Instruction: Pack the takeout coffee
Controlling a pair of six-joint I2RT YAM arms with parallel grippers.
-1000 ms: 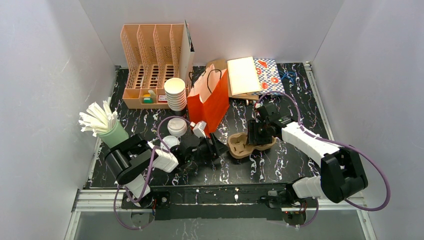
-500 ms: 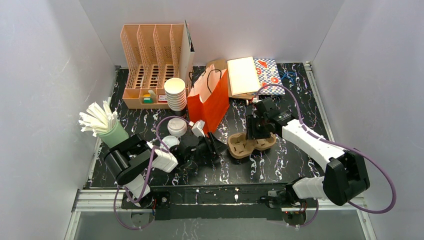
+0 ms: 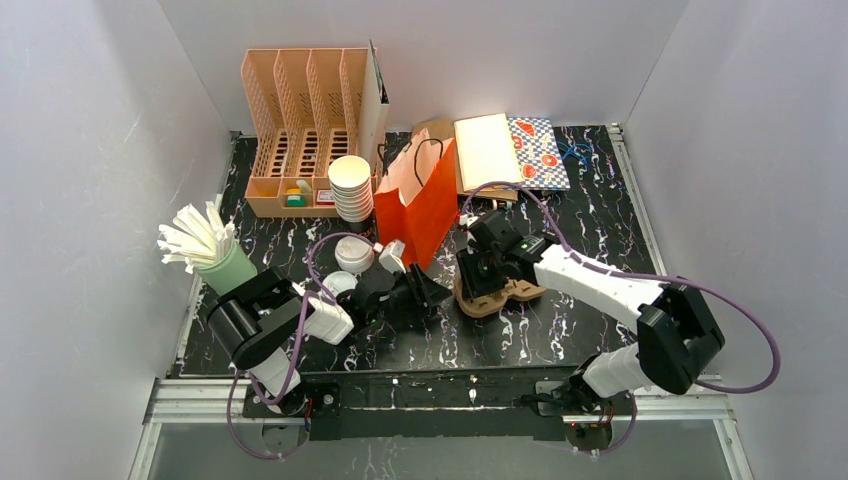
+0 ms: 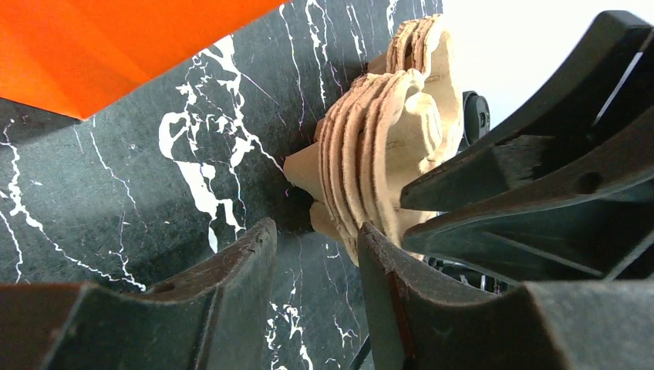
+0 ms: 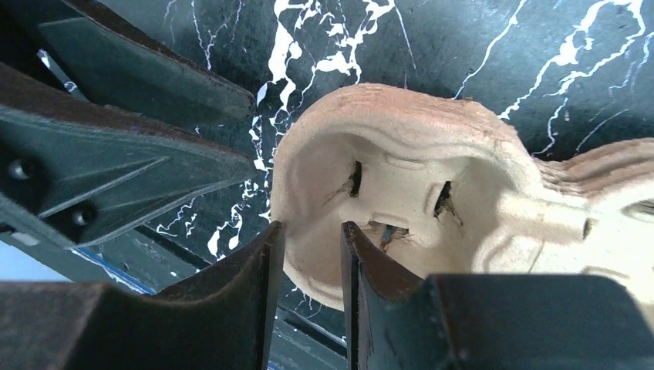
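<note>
Basically, nothing is packed yet: the white-lidded coffee cup (image 3: 353,252) is seen standing on the table, left of the orange bag (image 3: 420,205). The left gripper (image 4: 316,231) is held part-open and empty at the pulp carrier stack (image 3: 505,293). The right gripper (image 5: 311,229) is set astride its rim, but a pinch cannot be confirmed. Loading and bagging are judged outstanding.

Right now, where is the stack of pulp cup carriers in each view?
Top external: cup carrier stack at centre, just right of the orange bag.
Left wrist: upper centre, layers seen edge-on.
Right wrist: centre to right edge, cup well facing the camera.
Shared landmark: the black marbled table under it in all three.
</note>
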